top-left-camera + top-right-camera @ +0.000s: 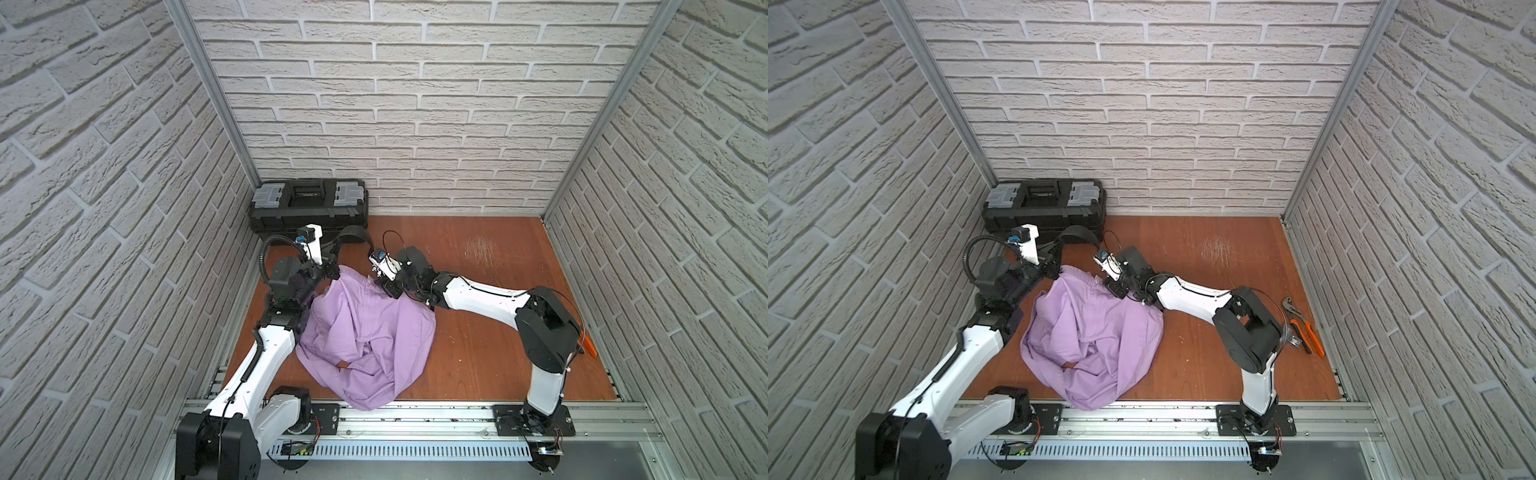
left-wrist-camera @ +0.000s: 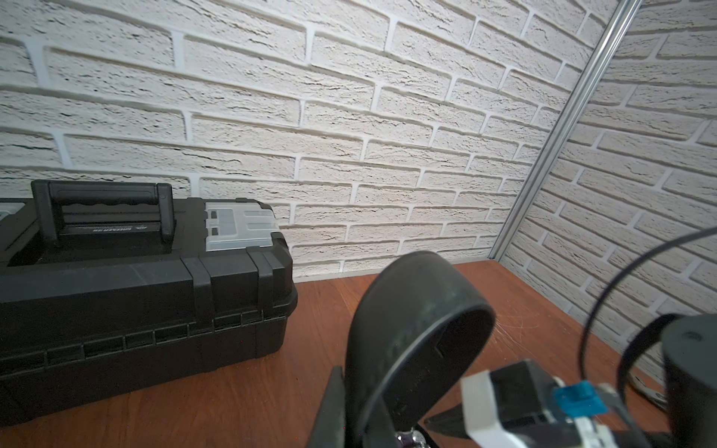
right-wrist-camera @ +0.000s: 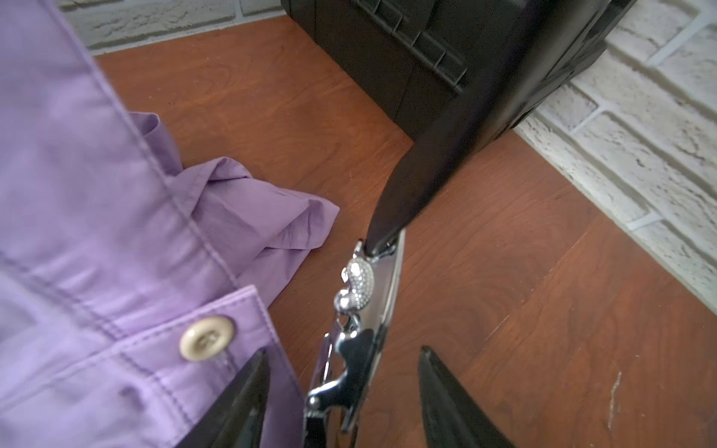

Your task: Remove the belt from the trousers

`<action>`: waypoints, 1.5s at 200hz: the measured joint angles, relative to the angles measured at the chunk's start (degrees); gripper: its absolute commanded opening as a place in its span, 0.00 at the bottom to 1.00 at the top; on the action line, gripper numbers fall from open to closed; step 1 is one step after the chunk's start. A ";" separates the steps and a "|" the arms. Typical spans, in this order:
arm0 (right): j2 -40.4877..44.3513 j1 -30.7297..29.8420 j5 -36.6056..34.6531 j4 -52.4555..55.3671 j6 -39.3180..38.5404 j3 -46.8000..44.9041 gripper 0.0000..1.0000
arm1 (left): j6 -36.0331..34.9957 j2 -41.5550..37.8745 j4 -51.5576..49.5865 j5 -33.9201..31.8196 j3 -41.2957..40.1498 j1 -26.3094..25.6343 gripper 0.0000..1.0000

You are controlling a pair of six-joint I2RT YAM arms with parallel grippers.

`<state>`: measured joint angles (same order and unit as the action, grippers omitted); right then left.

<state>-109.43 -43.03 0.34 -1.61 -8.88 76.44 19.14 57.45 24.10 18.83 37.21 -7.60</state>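
Wood desk, far-left corner — belt looks nearly out of trousers; left claw grasps it, right claw released.

We see the belt arching up close before us in a black loop. The shut toolbox stands near it on the worktop, by the brick wall. A blue plug sits on the right arm beside the loop.

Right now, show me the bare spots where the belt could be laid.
Widest: bare table between back wall, right wall and right arm. Smaller: front, between trousers and that arm's base. Crowded: toolbox corner, belt arching there.
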 measured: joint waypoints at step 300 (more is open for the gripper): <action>30.18 4.72 -14.21 -4.37 -2.78 -14.23 0.03 | 14.12 10.64 -12.94 -13.55 5.75 -4.68 0.98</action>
<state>-79.24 -38.30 -13.87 -5.98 -11.66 62.22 33.26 68.10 11.16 5.28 42.96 -12.27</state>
